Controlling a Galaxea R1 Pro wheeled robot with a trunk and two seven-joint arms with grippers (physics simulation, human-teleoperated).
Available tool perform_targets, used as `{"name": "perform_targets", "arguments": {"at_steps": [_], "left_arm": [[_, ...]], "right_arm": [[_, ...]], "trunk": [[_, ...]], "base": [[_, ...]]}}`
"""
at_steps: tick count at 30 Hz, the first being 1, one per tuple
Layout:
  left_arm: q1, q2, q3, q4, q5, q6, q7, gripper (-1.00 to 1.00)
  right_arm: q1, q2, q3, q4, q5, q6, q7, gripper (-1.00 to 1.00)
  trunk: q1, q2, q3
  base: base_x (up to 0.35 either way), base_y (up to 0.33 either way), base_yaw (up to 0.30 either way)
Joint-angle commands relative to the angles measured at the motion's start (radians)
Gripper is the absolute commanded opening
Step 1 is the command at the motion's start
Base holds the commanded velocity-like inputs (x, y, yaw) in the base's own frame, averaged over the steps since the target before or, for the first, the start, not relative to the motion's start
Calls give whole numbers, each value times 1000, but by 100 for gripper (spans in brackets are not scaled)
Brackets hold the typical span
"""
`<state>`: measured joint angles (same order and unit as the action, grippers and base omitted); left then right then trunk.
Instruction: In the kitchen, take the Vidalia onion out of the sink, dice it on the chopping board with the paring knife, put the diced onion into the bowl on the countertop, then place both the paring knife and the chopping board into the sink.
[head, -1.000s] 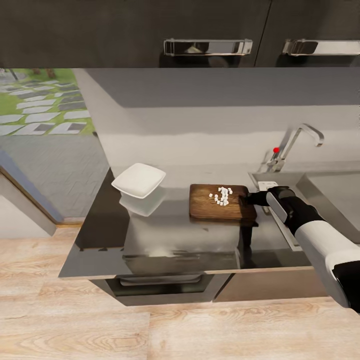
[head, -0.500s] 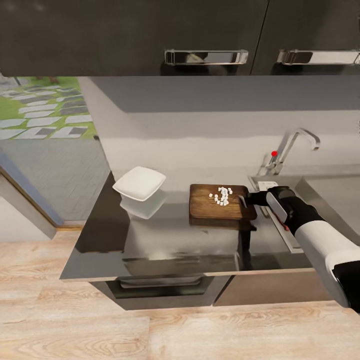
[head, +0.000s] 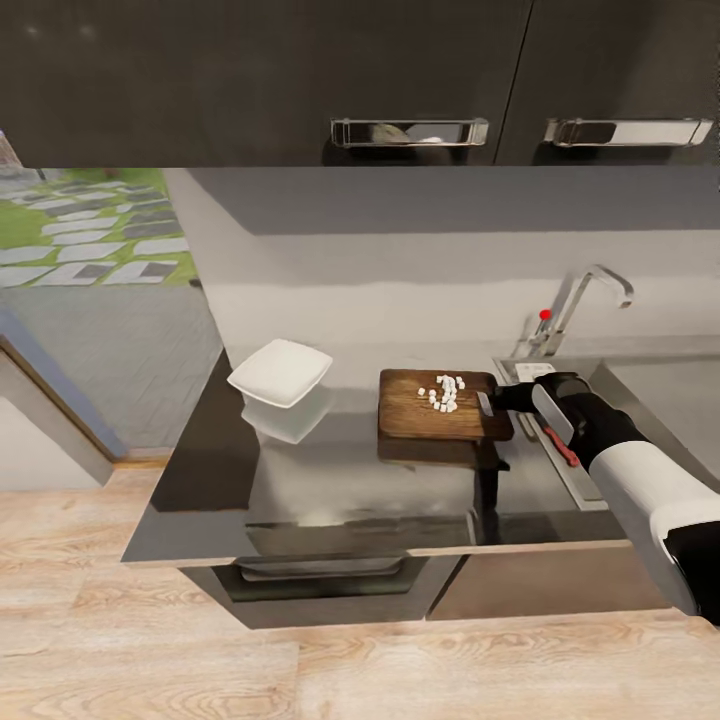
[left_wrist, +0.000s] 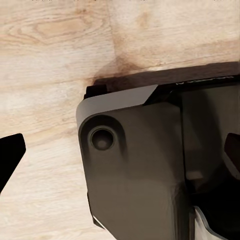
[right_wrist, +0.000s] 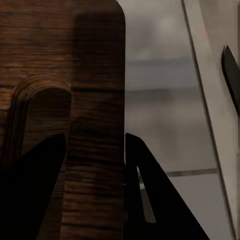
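Observation:
The dark brown chopping board (head: 425, 408) hangs level just above the glossy countertop (head: 340, 480), with its reflection underneath. Several small white onion dice (head: 443, 391) lie on it. My right gripper (head: 492, 402) is shut on the board's slotted end. In the right wrist view the fingers (right_wrist: 147, 200) pinch the wooden strip (right_wrist: 95, 150) between the slot and the board's edge. The red-handled paring knife (head: 562, 447) lies along the left rim of the sink (head: 665, 390), beside my right forearm. The white bowl (head: 280, 373) stands left of the board. My left gripper (left_wrist: 120, 155) is open above the wood floor.
The chrome tap (head: 585, 298) with its red knob (head: 545, 314) rises behind the sink's left corner. Black upper cabinets (head: 400, 80) overhang the counter. A window onto a paved garden (head: 90, 240) is at the left. The robot's base (left_wrist: 150, 165) is in the left wrist view.
The head camera has shifted, so cabinets, tap and bowl sit lower in the picture. The board in my right gripper has risen a little off the countertop, and more of the knife's red handle shows.

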<state>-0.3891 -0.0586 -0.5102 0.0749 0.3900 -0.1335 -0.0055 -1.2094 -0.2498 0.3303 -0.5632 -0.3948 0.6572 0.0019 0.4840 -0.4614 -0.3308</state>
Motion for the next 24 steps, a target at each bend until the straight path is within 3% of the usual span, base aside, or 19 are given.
{"name": "perform_targets", "arguments": {"at_steps": [1,20,24], "left_arm": [[-2,-1,-8,5,7,-7,-1,100],[-2,-1,-8,5,7,-7,-1,100],[-2,-1,-8,5,7,-7,-1,100]], "right_arm": [[-1,-1,6,-1,-1,4,0,-100],[-1,0,7,-1,-1,4,0,-100],[-1,0,7,-1,-1,5,0,-100]], "trunk": [[1,-2,0],[1,-2,30],[1,-2,36]], "base": [[0,0,0],[0,1,0],[0,165,0]]}}
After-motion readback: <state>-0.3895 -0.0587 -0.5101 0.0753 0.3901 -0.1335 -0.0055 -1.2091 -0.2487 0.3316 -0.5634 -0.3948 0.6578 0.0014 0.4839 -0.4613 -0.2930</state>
